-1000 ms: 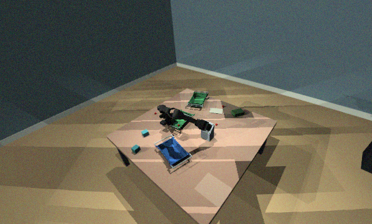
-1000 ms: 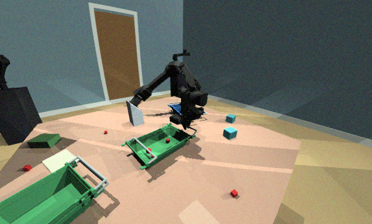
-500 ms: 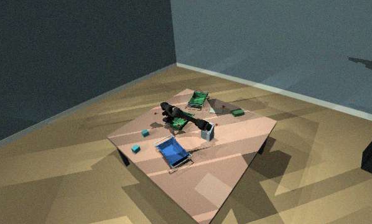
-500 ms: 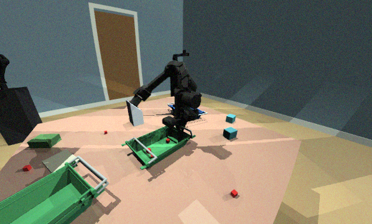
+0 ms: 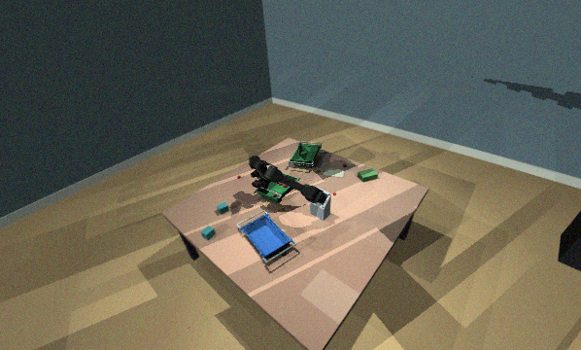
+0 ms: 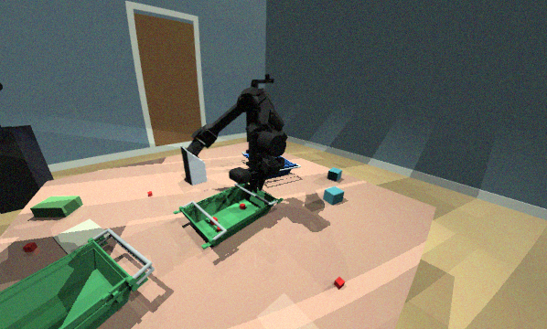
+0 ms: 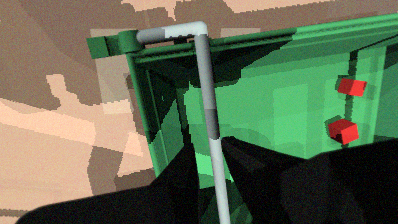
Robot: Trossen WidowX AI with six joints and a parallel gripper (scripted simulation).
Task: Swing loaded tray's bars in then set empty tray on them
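The loaded green tray [image 5: 271,193] [image 6: 237,220] [image 7: 290,80] stands near the middle of the table with a few red blocks [image 6: 242,206] [image 7: 344,131] on its floor. Its far bar [image 6: 209,216] lies across its top. The other bar [image 7: 206,75] [image 6: 264,201] is on the inner side of its end wall, over the tray. My gripper [image 7: 207,147] is slightly open, its narrow fingers standing around this bar with a gap beside it; its lower part is pale in the wrist view. The empty green tray [image 5: 305,155] [image 6: 72,279] stands apart, a bar [image 6: 129,247] swung out over its end.
A blue tray [image 5: 266,236] [image 6: 280,173] with wire bars stands on the other side of the arm. Two teal blocks [image 5: 222,208] [image 6: 333,196], a green block [image 5: 367,175] [image 6: 56,206] and loose red blocks [image 6: 339,282] lie around. A pale upright block [image 5: 322,209] [image 6: 198,171] stands at the arm's base.
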